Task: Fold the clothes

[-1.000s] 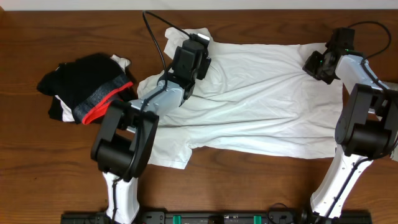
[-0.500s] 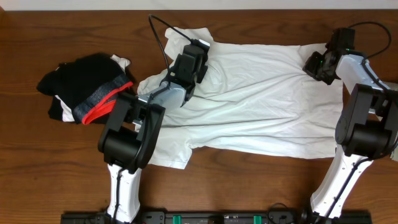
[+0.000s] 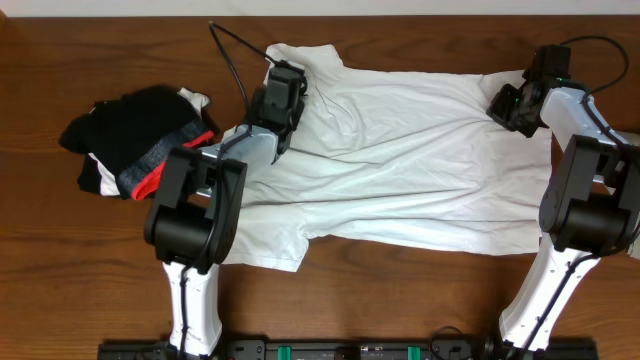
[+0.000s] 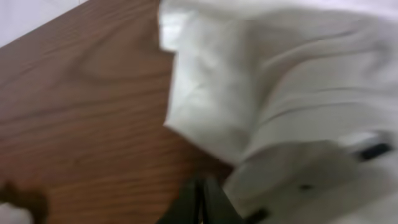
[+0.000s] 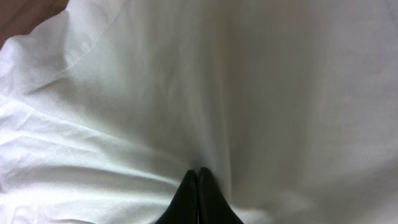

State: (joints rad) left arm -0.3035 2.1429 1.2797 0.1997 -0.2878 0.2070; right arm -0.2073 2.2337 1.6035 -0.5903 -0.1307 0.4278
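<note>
A white T-shirt point(image 3: 420, 150) lies spread across the wooden table point(image 3: 80, 270), wrinkled, with its sleeves toward the left. My left gripper point(image 3: 288, 72) is moving just above the shirt's far left sleeve. In the left wrist view it point(image 4: 200, 186) is shut at the fabric's edge point(image 4: 280, 74), and the folds run down to its tips. At the shirt's far right corner, my right gripper point(image 3: 500, 103) is shut on a pinch of cloth. The right wrist view shows the fabric point(image 5: 217, 74) bunching into its closed tips point(image 5: 198, 174).
A pile of dark clothes point(image 3: 135, 135) with a red band and some white cloth lies at the left of the table. A black cable point(image 3: 235, 60) loops over the table behind the left arm. The table's far edge runs just behind the shirt.
My left gripper has shifted left along the shirt toward the sleeve and closed its jaws. The right gripper has kept its place and its grip.
</note>
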